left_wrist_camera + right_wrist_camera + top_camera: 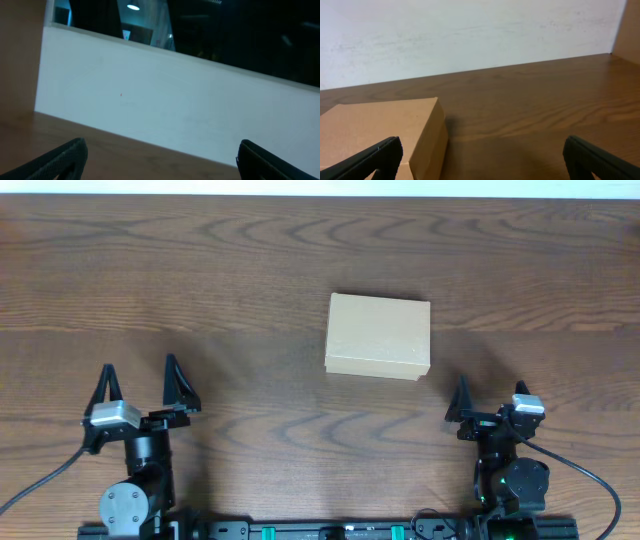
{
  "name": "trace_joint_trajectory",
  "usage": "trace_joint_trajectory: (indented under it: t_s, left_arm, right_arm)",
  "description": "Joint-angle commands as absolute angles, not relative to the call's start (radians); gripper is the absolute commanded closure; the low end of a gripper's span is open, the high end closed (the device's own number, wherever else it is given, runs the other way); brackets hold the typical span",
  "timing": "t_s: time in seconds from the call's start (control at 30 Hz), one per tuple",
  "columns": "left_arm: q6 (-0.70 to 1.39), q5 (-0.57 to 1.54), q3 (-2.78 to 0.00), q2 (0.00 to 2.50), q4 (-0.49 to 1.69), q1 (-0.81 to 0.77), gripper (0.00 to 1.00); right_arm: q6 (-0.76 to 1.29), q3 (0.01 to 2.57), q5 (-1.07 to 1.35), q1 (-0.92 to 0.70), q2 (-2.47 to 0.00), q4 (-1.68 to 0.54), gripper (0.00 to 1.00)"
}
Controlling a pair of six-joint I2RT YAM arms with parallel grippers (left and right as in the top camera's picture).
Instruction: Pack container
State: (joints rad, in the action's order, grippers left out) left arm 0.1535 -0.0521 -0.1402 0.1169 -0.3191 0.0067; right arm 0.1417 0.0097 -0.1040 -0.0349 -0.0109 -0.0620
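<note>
At frame centre: container [378, 335], long axis L-R | up-left of right gripper [490, 385] | left gripper [138, 368] farther | fingers apart, 2 of 2

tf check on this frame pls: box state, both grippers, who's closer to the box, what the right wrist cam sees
1. The cardboard box lies flat on the table with its lid shut. True.
2. The left gripper is clamped on the box. False: its jaws stand open and empty, well apart from the box.
3. The right gripper is open with nothing between its fingers. True.
4. The box sits nearer the left gripper than the right gripper. False: it lies right of centre, closer to the right gripper.
5. The right wrist view misses the box. False: the box fills that view's lower left, just ahead of the fingers.
</note>
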Motion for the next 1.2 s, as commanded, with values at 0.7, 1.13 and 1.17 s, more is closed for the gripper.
trace_joint_trajectory:
  t_s: [0.7, 1.13, 1.17]
  left_arm:
    - [0.067, -0.052, -0.005, 0.004, -0.292, 0.092, 0.05]
    - [0.068, -0.052, -0.005, 0.003, -0.17, 0.092, 0.05]
    - [0.072, -0.046, -0.005, 0.003, -0.148, 0.091, 0.05]
  right_arm:
    - [0.141, 0.005, -0.097, -0.027, -0.005, -0.064, 0.01]
    - [0.141, 0.005, -0.097, -0.027, -0.005, -0.064, 0.01]
    - [0.141, 0.005, -0.097, -0.027, -0.005, -0.064, 0.01]
